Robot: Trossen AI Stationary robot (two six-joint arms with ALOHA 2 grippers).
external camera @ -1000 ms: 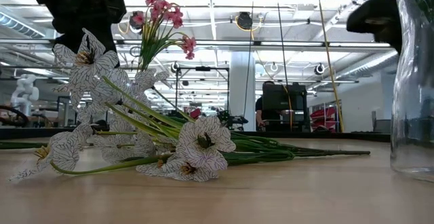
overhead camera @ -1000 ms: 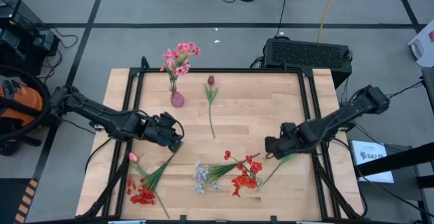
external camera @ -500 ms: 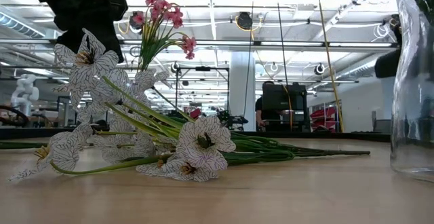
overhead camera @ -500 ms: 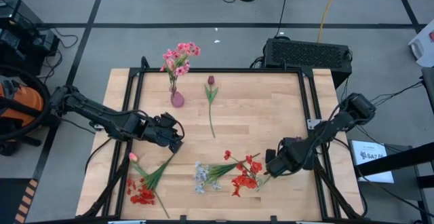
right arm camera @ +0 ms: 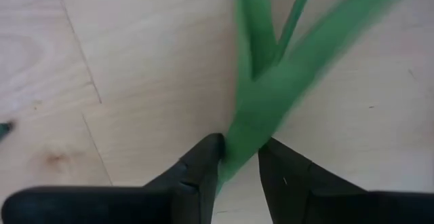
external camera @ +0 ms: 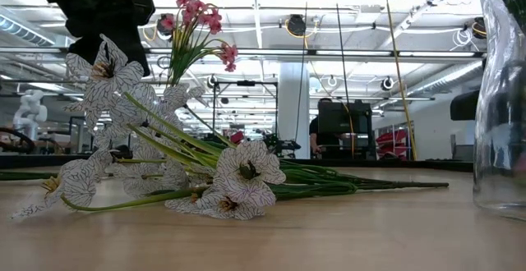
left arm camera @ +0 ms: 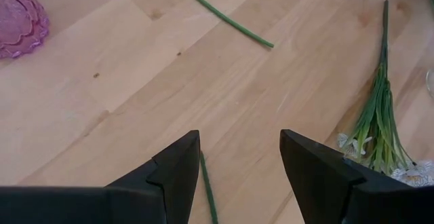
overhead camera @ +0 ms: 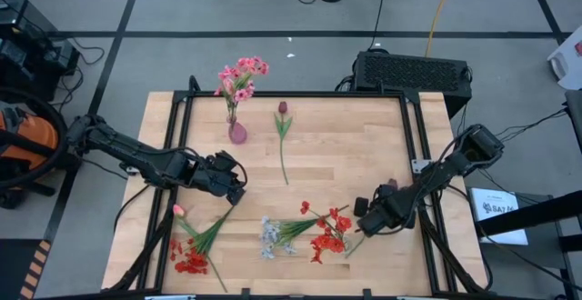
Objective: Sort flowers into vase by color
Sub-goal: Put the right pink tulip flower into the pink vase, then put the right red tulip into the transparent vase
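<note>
a pale butcher-block table point(overhead camera: 364, 145) sits on grey concrete floor point(overhead camera: 273, 64) marked with black tape lines, bare wood open across its middle. the pink vase point(overhead camera: 237, 133) stands at eleven o'clock holding a pink spray point(overhead camera: 242, 75). the right gripper point(overhead camera: 363, 227) at four o'clock is pinched on a green flower stem point(right arm camera: 261, 102) beside red clusters point(overhead camera: 327, 236); the left gripper point(overhead camera: 238, 191) waits half open at nine.

You have a wooden table point(overhead camera: 364, 145). On it lie red sprays point(overhead camera: 329, 232), a white bunch point(overhead camera: 269, 236), a tulip point(overhead camera: 283, 109). The pink vase point(overhead camera: 237, 134) stands near the far edge.
</note>
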